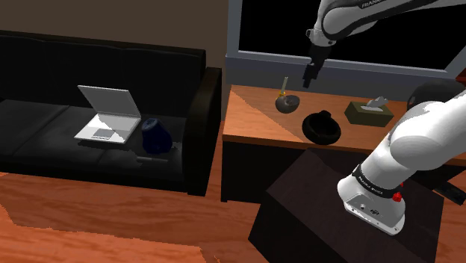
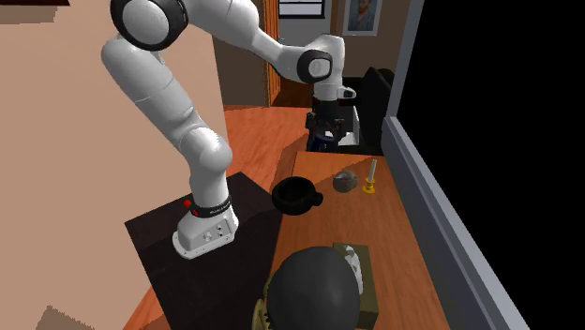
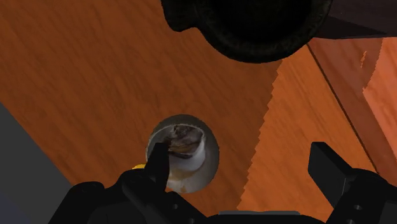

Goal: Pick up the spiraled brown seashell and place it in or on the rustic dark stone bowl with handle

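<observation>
Gripper (image 1: 310,77) hung wide open above the table (image 1: 250,119), holding nothing. Shell (image 1: 286,103) lay on the wood below it, near the black bowl (image 1: 321,125), not touching it.

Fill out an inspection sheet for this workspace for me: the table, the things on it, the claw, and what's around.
Surface: wooden table, orange-brown, set against a window frame.
Job's things: shell lies on the table, apart from the black bowl; nothing seen in the bowl.
Clutter: candlestick close beside the shell; tissue box; dark round thing at the table's end.
Gripper: gripper open, empty, above the table near the shell.
Cables: nothing seen.
Surroundings: black sofa bearing an open laptop and a blue thing; wood floor; black area beyond the window frame.
</observation>
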Controlling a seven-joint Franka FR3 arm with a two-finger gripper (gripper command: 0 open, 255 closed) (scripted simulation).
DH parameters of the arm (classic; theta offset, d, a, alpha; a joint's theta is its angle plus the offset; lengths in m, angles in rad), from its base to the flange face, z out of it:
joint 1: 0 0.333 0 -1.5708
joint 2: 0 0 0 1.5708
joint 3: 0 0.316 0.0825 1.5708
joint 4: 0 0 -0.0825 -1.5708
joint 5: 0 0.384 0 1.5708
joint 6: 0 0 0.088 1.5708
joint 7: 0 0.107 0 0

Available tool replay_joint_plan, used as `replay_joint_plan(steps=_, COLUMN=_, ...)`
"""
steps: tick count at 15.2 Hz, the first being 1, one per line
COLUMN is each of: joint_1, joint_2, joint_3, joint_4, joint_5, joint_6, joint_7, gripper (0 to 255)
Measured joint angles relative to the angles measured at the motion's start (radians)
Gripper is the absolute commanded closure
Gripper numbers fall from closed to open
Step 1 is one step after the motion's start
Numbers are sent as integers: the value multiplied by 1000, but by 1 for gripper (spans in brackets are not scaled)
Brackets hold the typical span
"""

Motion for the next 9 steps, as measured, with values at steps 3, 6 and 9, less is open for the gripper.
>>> replay_joint_plan(steps=3, joint_1=-1, joint_2=109, joint_3=-41, joint_4=27, joint_5=12, joint_6=97, joint_7=-46, gripper=0)
replay_joint_plan(steps=6, joint_1=5, joint_2=222, joint_3=-71, joint_4=60, joint_5=43, joint_6=190, joint_7=-89, gripper=0)
replay_joint_plan(steps=9, joint_1=3, joint_2=344, joint_3=-100, joint_4=127, joint_5=97, joint_6=255, joint_7=-158, gripper=0)
